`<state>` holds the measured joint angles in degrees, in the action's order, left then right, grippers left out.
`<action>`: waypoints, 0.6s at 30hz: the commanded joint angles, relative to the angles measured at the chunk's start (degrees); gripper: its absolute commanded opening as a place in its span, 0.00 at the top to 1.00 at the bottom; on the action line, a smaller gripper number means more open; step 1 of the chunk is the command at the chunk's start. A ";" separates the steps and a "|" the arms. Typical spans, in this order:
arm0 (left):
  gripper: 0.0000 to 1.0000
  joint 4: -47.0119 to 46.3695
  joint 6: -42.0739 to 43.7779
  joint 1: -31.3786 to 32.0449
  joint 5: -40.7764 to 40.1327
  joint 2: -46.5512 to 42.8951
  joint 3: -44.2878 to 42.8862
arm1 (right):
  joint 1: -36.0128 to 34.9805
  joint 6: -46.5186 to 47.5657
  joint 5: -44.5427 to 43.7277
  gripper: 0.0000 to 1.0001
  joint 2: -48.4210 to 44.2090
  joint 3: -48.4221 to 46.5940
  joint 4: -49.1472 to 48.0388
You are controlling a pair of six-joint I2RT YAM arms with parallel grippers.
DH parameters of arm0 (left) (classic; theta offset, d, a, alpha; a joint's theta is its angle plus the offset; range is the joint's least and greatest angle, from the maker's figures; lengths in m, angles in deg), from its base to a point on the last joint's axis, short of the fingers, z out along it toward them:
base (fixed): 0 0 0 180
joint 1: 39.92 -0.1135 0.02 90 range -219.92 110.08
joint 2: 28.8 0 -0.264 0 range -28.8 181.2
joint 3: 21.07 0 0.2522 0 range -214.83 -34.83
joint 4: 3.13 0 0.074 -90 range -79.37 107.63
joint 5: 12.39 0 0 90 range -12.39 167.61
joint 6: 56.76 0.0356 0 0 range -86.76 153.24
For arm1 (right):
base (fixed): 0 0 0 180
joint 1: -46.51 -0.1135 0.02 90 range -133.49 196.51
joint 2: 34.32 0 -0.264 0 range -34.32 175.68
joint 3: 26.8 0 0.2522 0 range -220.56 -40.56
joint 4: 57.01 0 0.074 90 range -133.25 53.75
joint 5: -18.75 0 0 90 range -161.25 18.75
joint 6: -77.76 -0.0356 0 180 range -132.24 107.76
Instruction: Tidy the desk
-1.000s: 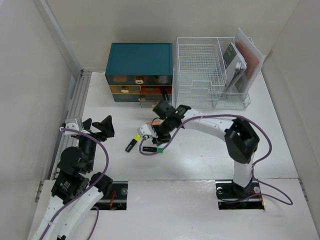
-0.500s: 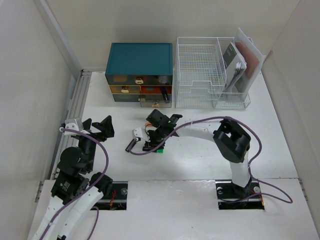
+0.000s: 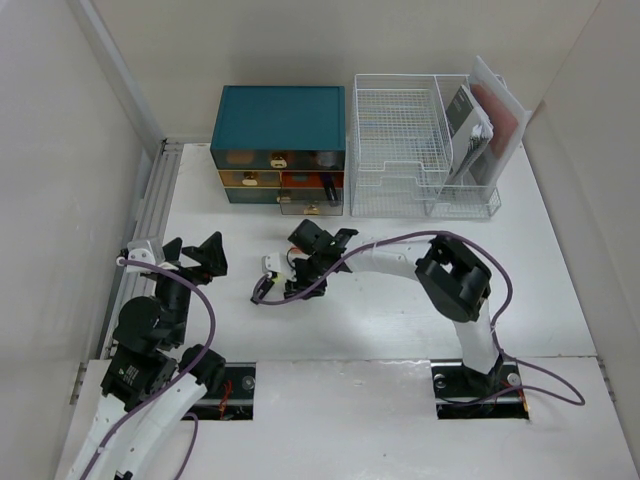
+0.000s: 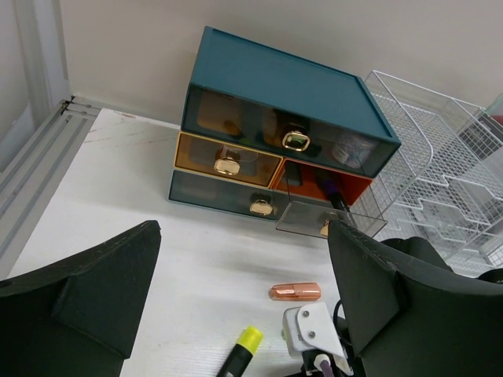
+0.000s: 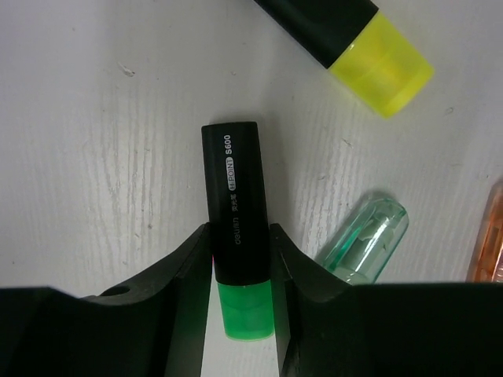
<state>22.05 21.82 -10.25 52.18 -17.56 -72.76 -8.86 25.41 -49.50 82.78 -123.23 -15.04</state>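
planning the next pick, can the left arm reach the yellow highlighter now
Probably yes: the yellow highlighter lies free on the desk before the open left gripper, though the right gripper crowds it.

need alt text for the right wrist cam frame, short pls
The right arm's two black fingers pinch a black highlighter with a green cap lying on the white desk. A yellow-capped highlighter and a clear greenish cap lie nearby.

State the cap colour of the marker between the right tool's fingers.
Green cap on black cylindrical marker; best in right wrist view.
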 commanded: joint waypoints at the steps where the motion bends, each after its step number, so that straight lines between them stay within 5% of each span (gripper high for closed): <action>1: 0.15 -1.58 0.61 0.30 0.56 -0.61 0.14 | -0.17 -0.65 -2.94 0.96 -0.46 -1.61 -1.56; 9: 0.15 -2.10 0.61 0.30 0.56 -0.61 0.14 | -0.17 -3.10 -21.82 0.98 -14.24 -0.04 -16.67; 18: 0.15 -2.10 0.61 0.30 0.56 -0.08 0.14 | -0.17 -4.25 -41.16 1.00 -18.57 3.22 -30.48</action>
<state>22.05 21.82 -10.25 52.18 -17.58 -72.76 -8.82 22.53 -81.30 64.36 -121.55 -38.30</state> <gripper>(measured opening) 0.850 0.369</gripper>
